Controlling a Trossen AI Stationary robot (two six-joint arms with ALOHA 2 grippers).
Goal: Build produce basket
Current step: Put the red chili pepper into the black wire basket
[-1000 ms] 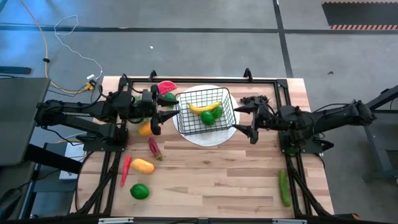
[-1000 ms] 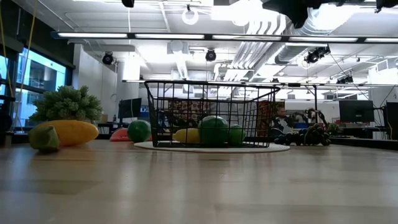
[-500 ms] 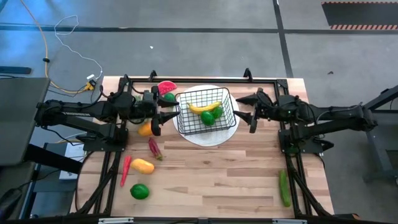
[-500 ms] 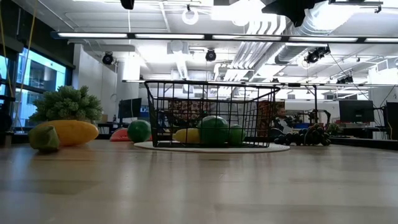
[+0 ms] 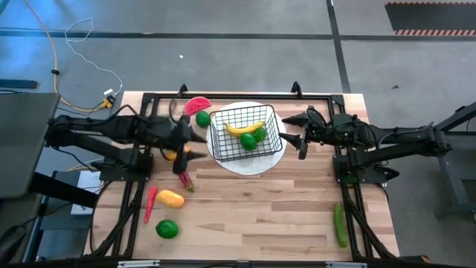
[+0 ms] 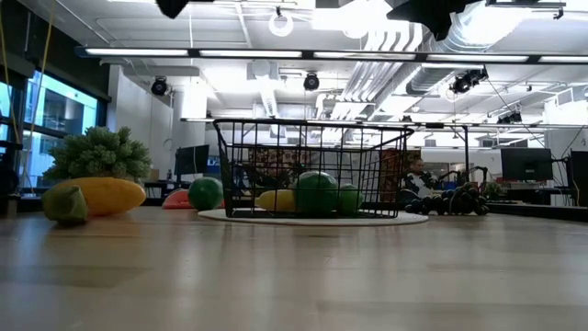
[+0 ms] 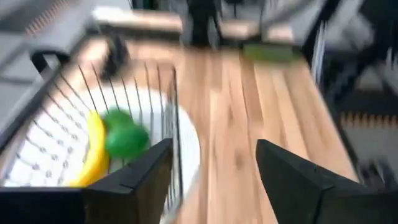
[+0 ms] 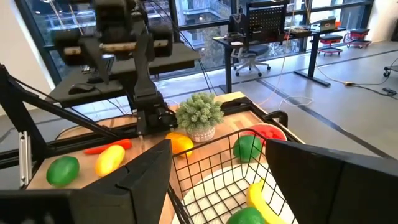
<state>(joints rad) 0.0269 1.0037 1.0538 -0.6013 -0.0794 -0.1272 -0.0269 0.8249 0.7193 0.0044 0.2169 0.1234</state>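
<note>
Nearest you, at 7 o'clock on the tabletop, a green lime waits beside a yellow-orange fruit, a red pepper and a purple vegetable, with the cucumber alone at 5 o'clock. None of those are packed yet.

Your left gripper hangs over an orange fruit at 9 o'clock, fingers apart, holding nothing.

Mid-table, the basket sits on a white plate with 1 banana and 2 limes inside: 3 pieces in, I'd say under halfway.

Your right gripper hovers at 3 o'clock of the basket, fingers apart, empty.

Farthest, the watermelon slice and another lime lie at 11 o'clock, outside.
</note>
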